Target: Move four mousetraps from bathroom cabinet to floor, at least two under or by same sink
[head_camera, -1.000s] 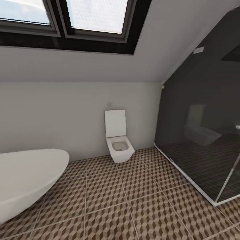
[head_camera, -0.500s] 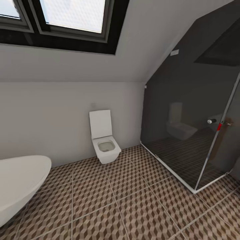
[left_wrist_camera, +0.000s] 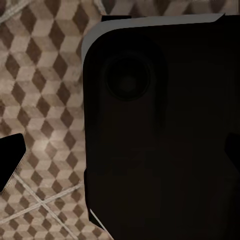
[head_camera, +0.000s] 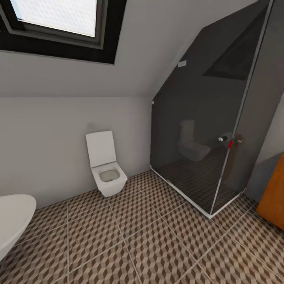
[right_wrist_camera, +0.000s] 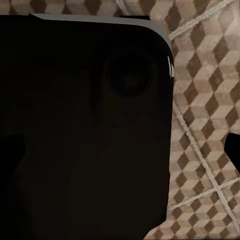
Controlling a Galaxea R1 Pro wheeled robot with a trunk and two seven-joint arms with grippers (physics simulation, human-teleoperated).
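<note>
An orange-brown cabinet (head_camera: 273, 197) edges in at far right beyond the glass shower (head_camera: 205, 130) on the patterned bathroom floor (head_camera: 157, 240), no mousetraps visible, gripper states untellable; turning closer risks clipping the shower's corner.

A white toilet (head_camera: 105, 167) with its lid up is seen against the pale wall (head_camera: 47, 146), with a dark glass shower (head_camera: 205, 126) set well to its right, a white bathtub (head_camera: 12, 221) off to its left, and a black-framed window (head_camera: 59, 23) placed high above it.
</note>
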